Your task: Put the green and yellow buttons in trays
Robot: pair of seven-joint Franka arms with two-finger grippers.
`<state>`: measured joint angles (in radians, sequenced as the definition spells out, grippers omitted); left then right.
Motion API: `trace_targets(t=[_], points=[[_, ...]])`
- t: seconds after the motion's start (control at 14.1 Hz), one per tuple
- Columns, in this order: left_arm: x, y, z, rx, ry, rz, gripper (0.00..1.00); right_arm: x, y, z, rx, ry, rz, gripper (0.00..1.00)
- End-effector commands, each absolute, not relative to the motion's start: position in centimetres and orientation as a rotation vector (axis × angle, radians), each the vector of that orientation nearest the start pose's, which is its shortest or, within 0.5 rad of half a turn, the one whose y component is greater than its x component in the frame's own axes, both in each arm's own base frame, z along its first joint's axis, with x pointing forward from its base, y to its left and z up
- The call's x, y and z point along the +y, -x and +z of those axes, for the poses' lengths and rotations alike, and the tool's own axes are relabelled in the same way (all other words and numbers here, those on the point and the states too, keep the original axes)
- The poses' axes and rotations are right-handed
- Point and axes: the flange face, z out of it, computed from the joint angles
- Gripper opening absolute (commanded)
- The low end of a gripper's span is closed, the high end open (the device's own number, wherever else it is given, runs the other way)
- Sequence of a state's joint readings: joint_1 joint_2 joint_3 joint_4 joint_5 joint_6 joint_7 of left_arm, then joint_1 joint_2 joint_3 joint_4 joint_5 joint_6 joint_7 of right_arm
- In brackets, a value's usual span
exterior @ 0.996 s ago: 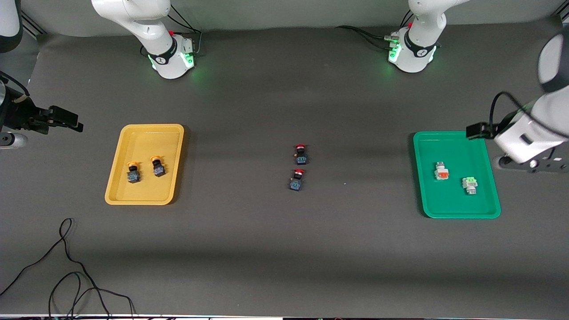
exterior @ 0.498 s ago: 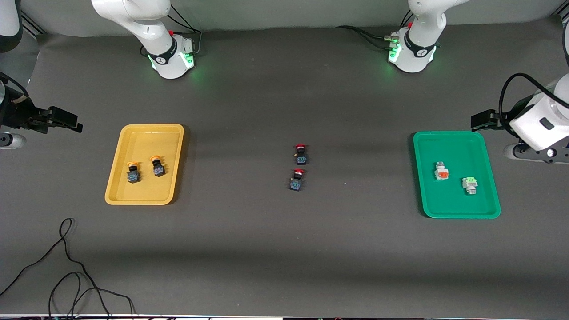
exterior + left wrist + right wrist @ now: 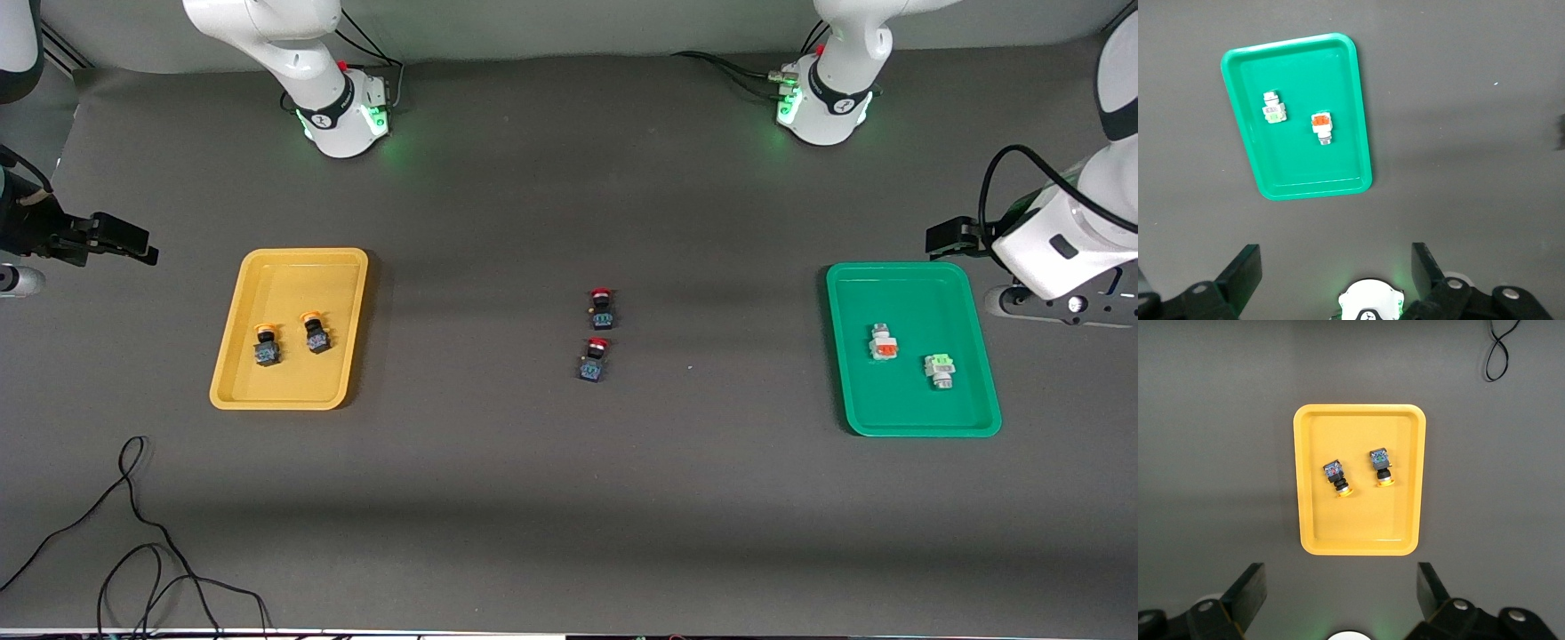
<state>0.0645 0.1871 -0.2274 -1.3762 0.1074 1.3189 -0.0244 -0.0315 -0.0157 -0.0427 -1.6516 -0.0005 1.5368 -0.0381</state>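
Two yellow-capped buttons (image 3: pixel 266 347) (image 3: pixel 316 333) lie side by side in the yellow tray (image 3: pixel 302 255), toward the right arm's end of the table. The light green button (image 3: pixel 938 367) lies in the green tray (image 3: pixel 898 277) toward the left arm's end. In the right wrist view, my right gripper (image 3: pixel 1341 587) hangs open and empty, high up, with the yellow tray (image 3: pixel 1358 520) and its two buttons (image 3: pixel 1336 477) in sight. In the left wrist view, my left gripper (image 3: pixel 1336 267) is likewise open and empty, high up, with the green tray (image 3: pixel 1338 80) and green button (image 3: pixel 1274 112) in sight.
A grey button with an orange face (image 3: pixel 883 344) also lies in the green tray. Two red-capped dark buttons (image 3: pixel 602 307) (image 3: pixel 594 360) stand mid-table between the trays. A loose black cable (image 3: pixel 133 533) curls near the front edge at the right arm's end.
The left arm's wrist has shifted and turned beside the green tray. The right arm has drawn slightly outward toward its table end. Buttons and trays have not moved.
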Motion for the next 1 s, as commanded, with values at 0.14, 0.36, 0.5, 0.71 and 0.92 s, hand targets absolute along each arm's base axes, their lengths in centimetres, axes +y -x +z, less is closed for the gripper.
trace_targets(t=[0.14,0.36,0.5,0.71,0.92], points=[[-7.4,-54.2,59.5,0.2,3.028,0.16,1.0,-4.7,-54.3,59.7,0.104,3.152,0.139,1.0],[-7.0,-54.4,58.5,0.279,3.031,0.146,1.0,-4.8,-54.3,59.7,0.106,3.152,0.142,1.0],[-7.0,-55.2,58.2,0.283,3.034,0.173,1.0,-4.9,-54.3,59.7,0.108,3.15,0.139,1.0],[-7.1,-55.3,58.2,0.285,3.034,0.171,1.0,-4.9,-54.3,59.7,0.106,3.15,0.139,1.0],[-7.1,-55.5,58.0,0.286,3.035,0.164,1.0,-4.9,-54.3,59.7,0.106,3.15,0.137,1.0]])
